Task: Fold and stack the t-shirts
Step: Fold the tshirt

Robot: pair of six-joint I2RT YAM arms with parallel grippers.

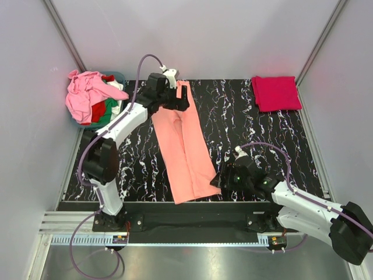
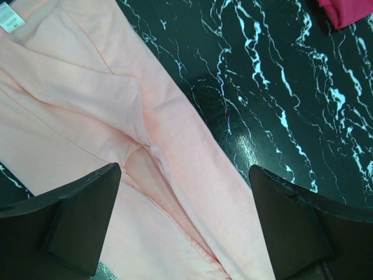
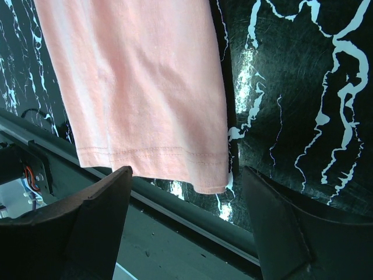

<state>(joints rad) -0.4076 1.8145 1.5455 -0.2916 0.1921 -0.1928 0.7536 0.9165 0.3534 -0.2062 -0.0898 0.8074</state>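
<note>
I observed the salmon-orange t-shirt (image 1: 185, 149) lying flat on the table (image 1: 256, 140), folded lengthwise into a long strip running from the far centre to the near edge. The left claw (image 2: 185, 175) was positioned over the collar end, fingers spread wide and holding nothing. The right claw (image 3: 186, 175) was positioned at the hem, which reached the table's near edge; its fingers were likewise apart and empty. The crimson-pink t-shirt (image 1: 276, 93) lay folded at the far right corner. A heap of t-shirts (image 1: 87, 96) filled the teal tub (image 1: 115, 74) at far left.
</note>
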